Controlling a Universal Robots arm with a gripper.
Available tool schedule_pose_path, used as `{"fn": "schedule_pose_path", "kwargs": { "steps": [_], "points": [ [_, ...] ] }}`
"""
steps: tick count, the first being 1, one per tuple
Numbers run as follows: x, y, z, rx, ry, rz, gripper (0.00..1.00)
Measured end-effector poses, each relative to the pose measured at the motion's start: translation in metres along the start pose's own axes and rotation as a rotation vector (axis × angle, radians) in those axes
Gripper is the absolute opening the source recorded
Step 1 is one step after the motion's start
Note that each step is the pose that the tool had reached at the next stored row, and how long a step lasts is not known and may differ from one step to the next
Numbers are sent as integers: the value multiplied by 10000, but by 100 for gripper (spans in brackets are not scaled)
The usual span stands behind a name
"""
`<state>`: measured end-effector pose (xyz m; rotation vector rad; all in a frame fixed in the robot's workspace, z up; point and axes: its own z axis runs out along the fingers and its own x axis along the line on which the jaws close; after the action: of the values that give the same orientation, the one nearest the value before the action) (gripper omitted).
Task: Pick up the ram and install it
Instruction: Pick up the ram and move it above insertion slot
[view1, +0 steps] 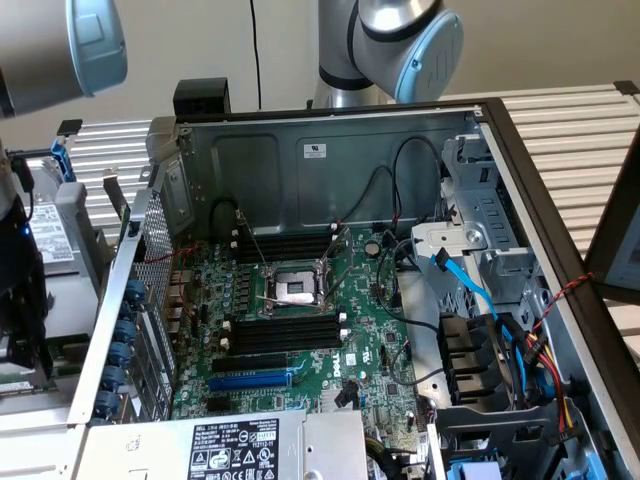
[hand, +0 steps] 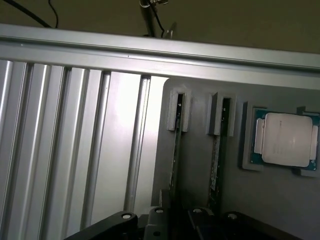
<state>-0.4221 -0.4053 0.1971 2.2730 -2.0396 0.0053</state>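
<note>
Two ram sticks stand on edge in a grey holder (hand: 235, 200) on the ribbed metal table. My gripper (hand: 175, 222) sits at the near end of one ram stick (hand: 174, 160), its dark body straddling that stick's thin green edge. The second ram stick (hand: 215, 165) stands parallel, one slot over, towards a loose processor (hand: 286, 138) in the same holder. In the exterior view my arm (view1: 70, 45) reaches down at the exterior view's left, outside the open computer case. The motherboard's black ram slots (view1: 285, 332) with white end clips lie bare beside the processor socket (view1: 295, 290).
A second bank of black slots (view1: 285, 245) lies beyond the socket and a blue expansion slot (view1: 250, 380) nearer. The case's metal walls (view1: 300, 160), drive cage (view1: 480, 230) and loose cables (view1: 520, 350) ring the board. A raised aluminium rail (hand: 150, 50) borders the table.
</note>
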Motion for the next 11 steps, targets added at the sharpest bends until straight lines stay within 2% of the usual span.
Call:
{"fn": "schedule_pose_path", "kwargs": {
  "steps": [11],
  "points": [
    [-3,5,12,13,-2,3,19]
  ]
}}
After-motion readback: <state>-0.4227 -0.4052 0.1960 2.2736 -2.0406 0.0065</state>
